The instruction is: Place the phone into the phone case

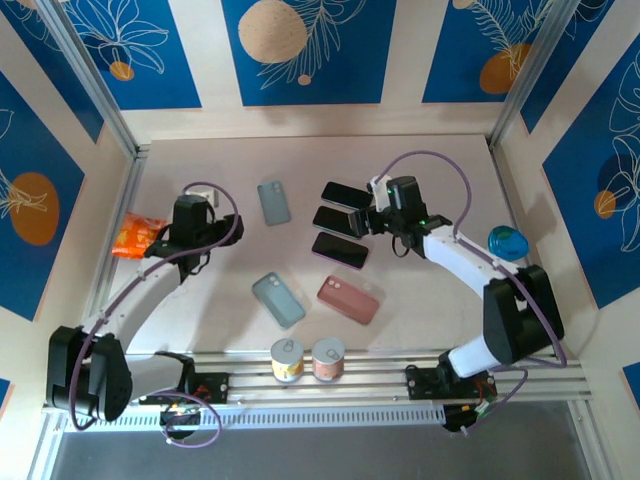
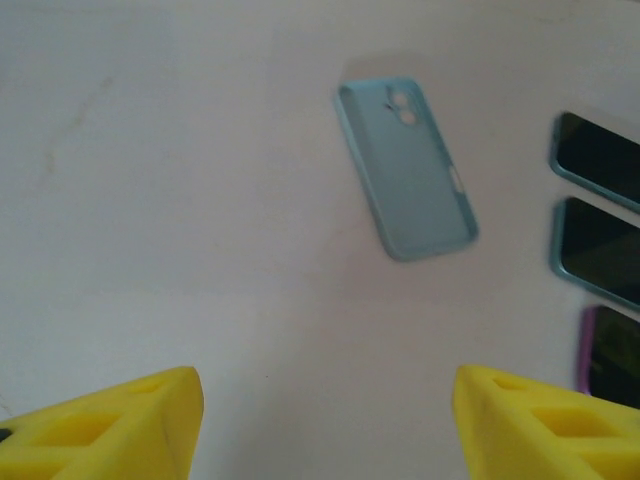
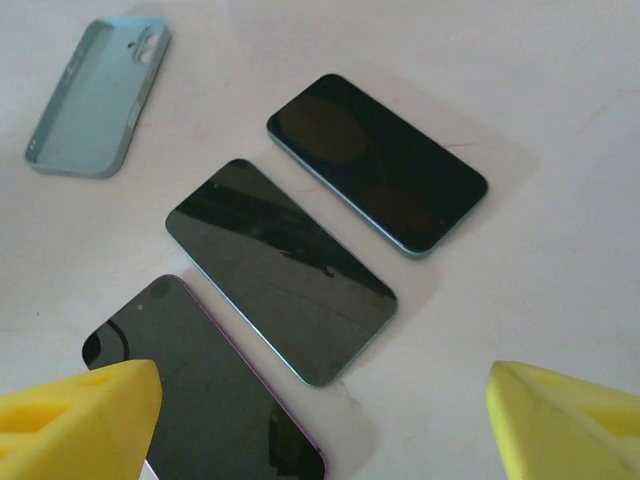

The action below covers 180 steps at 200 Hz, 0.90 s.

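Observation:
Three dark phones lie face up in a row at mid-table: a teal-edged one [image 1: 345,193] [image 3: 378,162], a second teal-edged one [image 1: 337,219] [image 3: 280,268], and a purple-edged one [image 1: 340,250] [image 3: 200,390]. A blue-grey phone case [image 1: 274,203] [image 2: 405,168] [image 3: 98,95] lies to their left, hollow side up. Another blue-grey case [image 1: 278,299] and a pink case [image 1: 348,299] lie nearer. My right gripper [image 1: 364,217] [image 3: 320,430] hovers open over the near ends of the phones. My left gripper [image 1: 192,213] [image 2: 328,430] is open above bare table, left of the far case.
An orange snack bag [image 1: 135,237] lies by the left wall and a blue round object [image 1: 507,241] by the right wall. Two cans [image 1: 287,358] [image 1: 328,357] stand at the near edge between the arm bases. Walls close in three sides.

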Motion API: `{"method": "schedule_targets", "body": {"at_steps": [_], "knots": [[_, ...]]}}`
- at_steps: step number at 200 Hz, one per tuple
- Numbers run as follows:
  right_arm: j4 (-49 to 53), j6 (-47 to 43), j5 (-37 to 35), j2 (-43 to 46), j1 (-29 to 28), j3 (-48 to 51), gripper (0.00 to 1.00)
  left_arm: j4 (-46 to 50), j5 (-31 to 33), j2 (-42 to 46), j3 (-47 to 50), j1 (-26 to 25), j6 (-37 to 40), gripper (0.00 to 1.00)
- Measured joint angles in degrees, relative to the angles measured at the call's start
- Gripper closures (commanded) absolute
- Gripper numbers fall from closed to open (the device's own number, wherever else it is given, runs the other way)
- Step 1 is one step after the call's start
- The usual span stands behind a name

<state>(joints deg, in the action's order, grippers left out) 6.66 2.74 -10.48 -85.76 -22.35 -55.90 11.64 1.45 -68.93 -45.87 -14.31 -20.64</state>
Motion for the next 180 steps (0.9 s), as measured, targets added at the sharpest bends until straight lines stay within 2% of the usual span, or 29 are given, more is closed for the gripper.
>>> {"method": "schedule_targets", "body": {"at_steps": [12, 17, 34, 44, 111, 180], "knots": [[1.62, -1.01, 0.39, -3.06, -0.96, -2.97, 0.15, 1.40, -1.05, 0.63, -0.04, -1.01, -0.79, 0.33], [2.21, -1.31, 0.66, -4.35, -1.36, -4.13, 0.11, 2.27, -1.42, 0.98, -0.04, -1.40, -1.20, 0.33], [4.17, -2.49, 1.84, -8.57, -2.12, -7.87, 0.09, 3.74, -2.51, 1.90, -0.04, -2.12, -2.05, 0.33], [5.53, -2.93, 2.84, -11.28, -2.43, -10.21, 0.00, 4.31, -3.08, 2.29, -0.04, -2.23, -2.38, 0.33], [12.26, -5.03, 6.01, -24.98, -2.05, -22.27, 0.01, 7.54, -5.64, 2.89, -0.02, -2.34, -2.89, 0.32], [17.77, -6.19, 4.68, -30.49, -1.49, -29.35, 0.01, 7.76, -5.97, 2.97, 0.07, -2.34, -2.43, 0.31]]}}
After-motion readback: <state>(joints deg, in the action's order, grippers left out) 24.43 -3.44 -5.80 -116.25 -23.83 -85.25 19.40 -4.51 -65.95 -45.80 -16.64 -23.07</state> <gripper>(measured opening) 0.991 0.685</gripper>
